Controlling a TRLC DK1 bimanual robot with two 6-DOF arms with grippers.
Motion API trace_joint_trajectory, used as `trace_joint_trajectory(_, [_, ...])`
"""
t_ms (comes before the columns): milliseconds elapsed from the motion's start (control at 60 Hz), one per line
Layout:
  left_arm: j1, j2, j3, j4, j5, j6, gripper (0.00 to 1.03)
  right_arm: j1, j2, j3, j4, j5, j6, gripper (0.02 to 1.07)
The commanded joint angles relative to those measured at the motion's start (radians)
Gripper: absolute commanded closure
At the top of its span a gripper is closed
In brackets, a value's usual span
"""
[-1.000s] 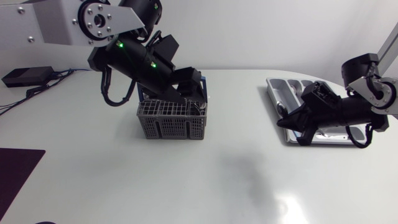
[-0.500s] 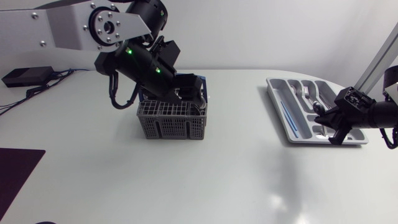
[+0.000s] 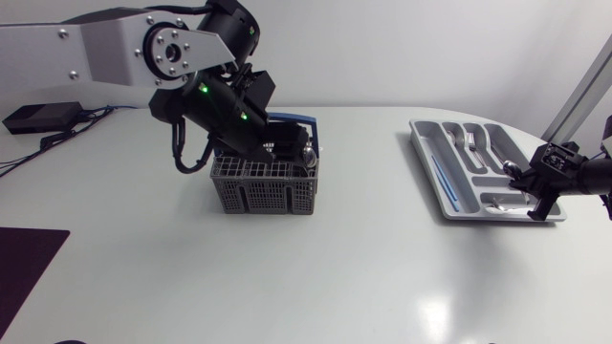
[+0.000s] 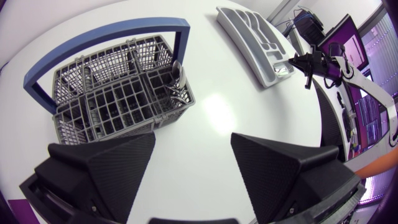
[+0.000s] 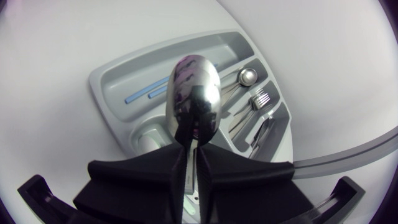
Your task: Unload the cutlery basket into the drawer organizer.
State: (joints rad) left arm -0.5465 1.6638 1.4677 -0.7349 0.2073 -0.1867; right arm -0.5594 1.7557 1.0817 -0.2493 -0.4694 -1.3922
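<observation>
Over organizer (image 5: pixel 102 87), spoon (image 5: pixel 193 99) pinched by handle in right gripper (image 5: pixel 191 158), bowl ahead; left gripper (image 4: pixel 193 142) spread.

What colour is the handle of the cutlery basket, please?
Blue handle over a grey basket; clearest in the left wrist view.

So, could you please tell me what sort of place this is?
Probably a robotics lab bench, not a kitchen: a plain white table, a left arm and a right arm holding a spoon, and a cutlery basket and drawer organizer set out as props.
</observation>
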Motion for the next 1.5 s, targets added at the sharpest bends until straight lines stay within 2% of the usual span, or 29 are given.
trace_joint_trajectory(0, [-0.006,0.016,-0.024,0.005,-0.009,0.003,0.18,-0.014,0.057,0.046,0.015,0.015,-0.070,1.02])
trace_joint_trajectory(183, [-0.012,0.016,-0.033,0.006,-0.029,0.007,0.17,-0.036,0.149,0.113,0.025,0.060,-0.153,1.01])
trace_joint_trajectory(367, [-0.021,0.017,-0.038,0.008,-0.057,0.004,0.17,-0.042,0.197,0.092,0.073,0.130,-0.248,1.01])
trace_joint_trajectory(467, [-0.021,0.017,-0.040,0.006,-0.063,0.004,0.14,-0.048,0.194,0.075,0.074,0.132,-0.266,1.00])
trace_joint_trajectory(633, [-0.023,0.017,-0.038,-0.003,-0.088,0.001,0.11,-0.054,0.189,0.049,0.120,0.161,-0.272,0.84])
trace_joint_trajectory(717, [-0.021,0.014,-0.038,-0.008,-0.092,0.001,0.11,-0.056,0.163,0.018,0.148,0.167,-0.272,0.71])
trace_joint_trajectory(867, [-0.021,0.014,-0.041,-0.023,-0.098,0.003,0.10,-0.053,0.123,-0.022,0.171,0.190,-0.269,0.54])
trace_joint_trajectory(1183, [-0.020,0.016,-0.026,-0.070,-0.103,-0.014,0.09,-0.016,-0.045,-0.124,0.171,0.187,-0.189,0.50])
trace_joint_trajectory(1250, [-0.020,0.016,-0.024,-0.072,-0.103,-0.023,0.09,0.009,-0.088,-0.155,0.171,0.187,-0.148,0.44])
trace_joint_trajectory(1483, [-0.024,0.024,-0.030,-0.073,-0.105,-0.042,0.09,0.110,-0.236,-0.264,0.162,0.186,-0.014,0.44])
